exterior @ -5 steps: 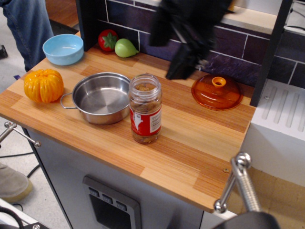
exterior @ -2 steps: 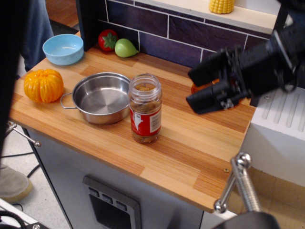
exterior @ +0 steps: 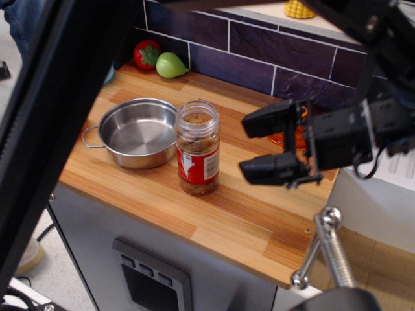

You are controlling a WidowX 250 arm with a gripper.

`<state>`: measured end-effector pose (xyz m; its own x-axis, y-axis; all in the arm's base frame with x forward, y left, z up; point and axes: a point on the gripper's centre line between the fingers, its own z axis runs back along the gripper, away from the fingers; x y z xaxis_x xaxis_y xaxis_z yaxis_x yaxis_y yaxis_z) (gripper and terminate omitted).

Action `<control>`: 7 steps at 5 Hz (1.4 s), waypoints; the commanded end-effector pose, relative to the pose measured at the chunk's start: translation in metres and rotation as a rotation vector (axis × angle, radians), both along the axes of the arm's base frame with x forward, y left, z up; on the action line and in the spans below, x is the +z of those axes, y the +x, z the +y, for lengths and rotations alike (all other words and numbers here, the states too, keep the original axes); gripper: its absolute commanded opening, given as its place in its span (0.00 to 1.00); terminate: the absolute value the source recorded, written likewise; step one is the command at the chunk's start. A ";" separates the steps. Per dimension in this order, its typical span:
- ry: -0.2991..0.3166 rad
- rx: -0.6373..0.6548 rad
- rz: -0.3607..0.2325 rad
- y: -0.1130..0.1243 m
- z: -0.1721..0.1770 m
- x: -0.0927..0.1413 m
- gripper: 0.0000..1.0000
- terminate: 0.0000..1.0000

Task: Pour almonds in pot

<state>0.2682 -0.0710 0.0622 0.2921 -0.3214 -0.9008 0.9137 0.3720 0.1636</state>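
A clear jar (exterior: 198,148) with a red-and-white label stands upright and uncapped on the wooden counter; tan-brown almonds show through its glass at the bottom. The shiny steel pot (exterior: 137,132) sits just left of the jar, empty, nearly touching it. My gripper (exterior: 251,146) is open, fingers pointing left, one finger (exterior: 267,119) above the other (exterior: 269,170). It hovers a short way right of the jar, at jar height, holding nothing.
An orange glass lid (exterior: 293,138) lies behind the gripper, mostly hidden. A red tomato (exterior: 147,54) and a green pear (exterior: 170,65) sit by the tiled back wall. A dark arm segment (exterior: 58,110) crosses the left side, hiding the bowl and pumpkin. A metal handle (exterior: 324,249) juts up at front right.
The gripper has moved down, still open. The dark arm segment has swung further across the left of the view, covering the blue bowl and the pumpkin.
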 end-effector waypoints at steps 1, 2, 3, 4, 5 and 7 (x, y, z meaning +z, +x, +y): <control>0.087 0.031 0.038 -0.003 0.023 -0.003 1.00 0.00; 0.113 0.031 0.112 -0.011 0.034 -0.013 1.00 0.00; 0.128 0.032 0.161 -0.013 0.046 -0.018 1.00 0.00; 0.149 0.040 0.197 0.000 0.057 -0.019 1.00 0.00; 0.162 0.039 0.201 0.002 0.066 -0.016 1.00 0.00; 0.180 0.042 0.223 0.000 0.084 -0.007 1.00 0.00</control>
<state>0.2675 0.0125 0.0381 0.0111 -0.1114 -0.9937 0.9201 0.3902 -0.0335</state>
